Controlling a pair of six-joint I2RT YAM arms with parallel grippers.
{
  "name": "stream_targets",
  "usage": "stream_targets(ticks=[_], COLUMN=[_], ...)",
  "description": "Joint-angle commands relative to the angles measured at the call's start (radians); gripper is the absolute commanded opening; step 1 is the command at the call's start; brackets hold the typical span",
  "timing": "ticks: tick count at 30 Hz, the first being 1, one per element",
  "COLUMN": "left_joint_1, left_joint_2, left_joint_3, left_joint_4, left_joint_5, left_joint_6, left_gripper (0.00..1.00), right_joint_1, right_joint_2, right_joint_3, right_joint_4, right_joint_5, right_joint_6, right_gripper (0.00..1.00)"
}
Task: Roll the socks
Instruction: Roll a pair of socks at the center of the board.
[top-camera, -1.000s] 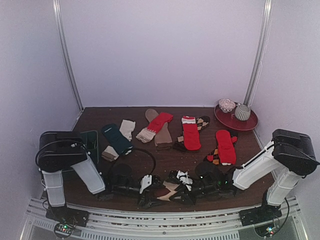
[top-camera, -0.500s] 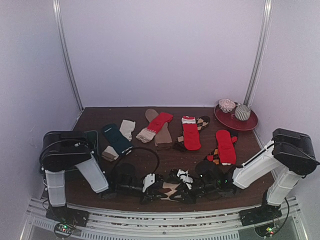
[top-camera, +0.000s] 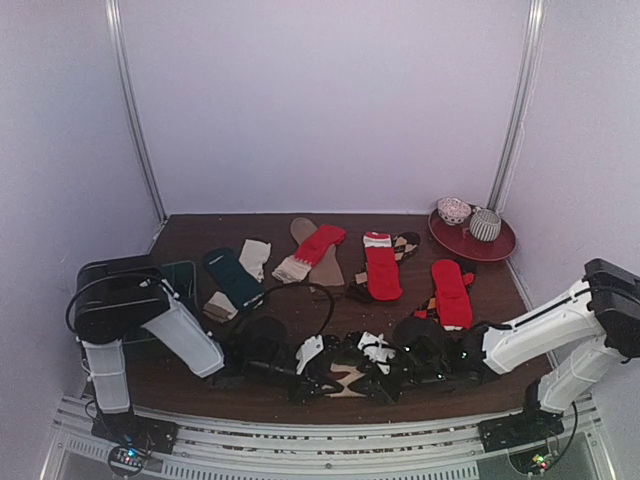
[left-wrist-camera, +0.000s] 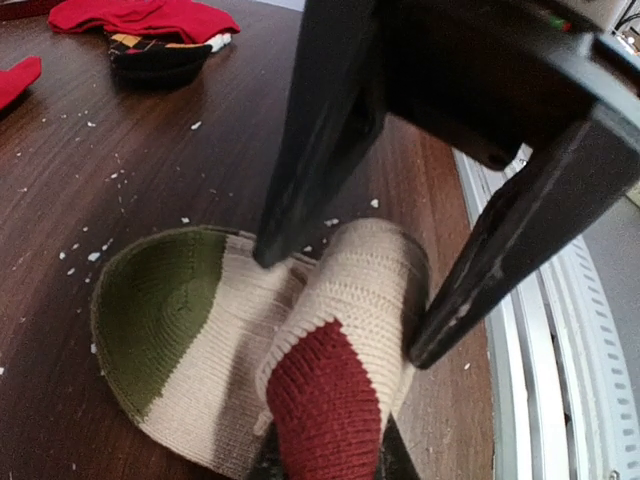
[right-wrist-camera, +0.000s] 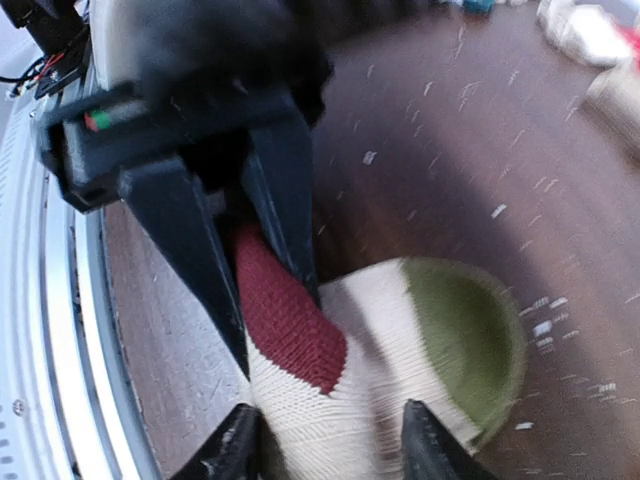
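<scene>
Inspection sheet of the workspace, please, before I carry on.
Surface: dark wooden table, white flecks scattered.
Job's things: cream sock with olive toe at near edge, partly folded; red socks, teal sock and others lie flat behind.
Clutter: red plate holding two rounded patterned items, far right.
Grippers: left pincer shut on the sock's red end; right pincer open astride the cream fold.
Cables: black cable looping over left arm.
Surroundings: plain pale walls.

Matt coarse-knit cloth sock (left-wrist-camera: 350, 290); smooth, slightly glossy dk wood table (left-wrist-camera: 150, 130).
</scene>
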Motion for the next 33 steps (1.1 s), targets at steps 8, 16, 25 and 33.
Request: stream_targets(ticks=[8, 16, 25, 33], left_joint_1=[-0.009, -0.009, -0.008, -0.009], left_joint_2=[0.100, 0.112, -0.002, -0.271], left_joint_3=[-0.018, -0.006, -0.006, -0.095], left_joint_4=[-0.476, -0.501, -0.472, -0.144], left_joint_5=[0.033, 0.064, -0.112, -0.288], left_joint_6=[-0.096, -0.089, -0.037, 0.172], left_gripper=[0.00, 0.00, 0.60, 0.97], right_joint_1=[0.155, 0.167, 0.089, 0.033], right_joint_2=[-0.053, 0.076, 0.094, 0.143], right_joint_3=[-0.030, 0.010, -0.036, -0.118], right_joint_4=[0.031, 0.013, 0.008, 0.055], right_joint_5=[0.318, 0.325, 0.120, -0.134], right_joint_6=[-0.353, -0.305, -0.063, 0.082], right_gripper=[0.58, 0.40, 0.16, 0.16])
